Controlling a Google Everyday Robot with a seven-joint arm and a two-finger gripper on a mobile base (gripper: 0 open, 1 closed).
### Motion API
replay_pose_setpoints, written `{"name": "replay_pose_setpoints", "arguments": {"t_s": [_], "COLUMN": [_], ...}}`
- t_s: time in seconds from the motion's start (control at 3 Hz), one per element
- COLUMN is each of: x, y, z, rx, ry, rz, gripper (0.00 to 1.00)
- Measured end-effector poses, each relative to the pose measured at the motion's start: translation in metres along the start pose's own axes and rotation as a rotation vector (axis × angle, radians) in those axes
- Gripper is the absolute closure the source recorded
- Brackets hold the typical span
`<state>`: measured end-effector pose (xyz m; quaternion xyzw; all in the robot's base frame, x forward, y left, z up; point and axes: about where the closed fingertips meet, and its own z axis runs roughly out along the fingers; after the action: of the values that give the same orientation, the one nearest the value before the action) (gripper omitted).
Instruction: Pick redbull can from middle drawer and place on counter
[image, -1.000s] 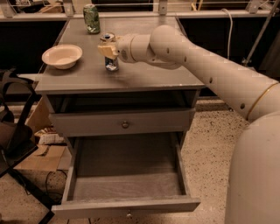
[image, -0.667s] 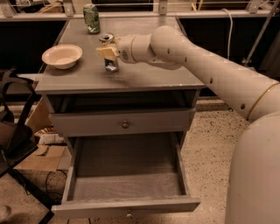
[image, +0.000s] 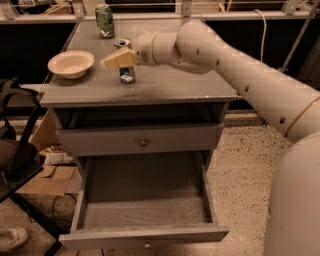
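Note:
The redbull can (image: 127, 74) stands upright on the counter (image: 170, 82), near its middle. My gripper (image: 120, 58) is at the can's upper half, reaching in from the right, and its pale tip covers part of the can's front. The can's silver top (image: 122, 43) shows above the gripper. The middle drawer (image: 145, 197) is pulled fully out below and its grey floor is bare. The upper drawer (image: 143, 142) with a round knob is closed.
A white bowl (image: 71, 63) sits on the counter's left side. A green can (image: 105, 20) stands at the back left. My arm (image: 240, 65) stretches over the counter's right side. Cardboard and dark chair parts (image: 20, 150) lie on the floor to the left.
The gripper's pale tip has shifted slightly left across the can. The can has stayed in the same spot on the counter.

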<state>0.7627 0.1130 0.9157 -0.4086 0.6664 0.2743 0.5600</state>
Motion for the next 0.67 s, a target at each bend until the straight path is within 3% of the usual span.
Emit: {"name": "replay_pose_setpoints", "arguments": {"t_s": [0.33, 0.67], "x": [-0.043, -0.089], "y": [0.003, -0.017], "z": [-0.022, -0.075], "rx": [-0.019, -0.006], "ry": [-0.054, -0.055], "rz": [-0.05, -0.186], "gripper": [0.0, 0.0]}}
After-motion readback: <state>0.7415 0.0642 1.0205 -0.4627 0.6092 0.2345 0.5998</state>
